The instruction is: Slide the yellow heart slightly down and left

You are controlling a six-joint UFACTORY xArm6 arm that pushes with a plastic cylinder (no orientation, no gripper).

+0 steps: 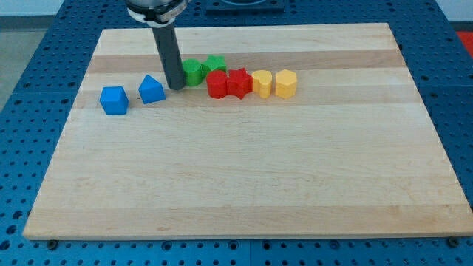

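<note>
Eight blocks on the wooden tabletop (244, 185), all strung across the upper part of the frame. Two blues at the view's left: a blue cube (114, 100) and, just to its right, a blue block with a peaked top (151, 89). Two greens in the upper middle: a rounded green block (194, 72) and a green star (216, 64) behind it, close together. Two reds, touching: a red block (216, 84), shape hard to make out, and a red star (239, 82). Two yellows close the row on the right: the yellow heart (261, 83), pressed against the red star's right side, and a yellow hexagon (286, 83) just beside it.

The heart sits right of centre in the upper half. It's too small to read which way its point faces, and no long axis can be made out.

One dark rod comes down from the top edge. There's no hand here, so nothing is held; my tip (177, 88) rests between the blue peaked block and the rounded green block, well apart from the heart.
</note>
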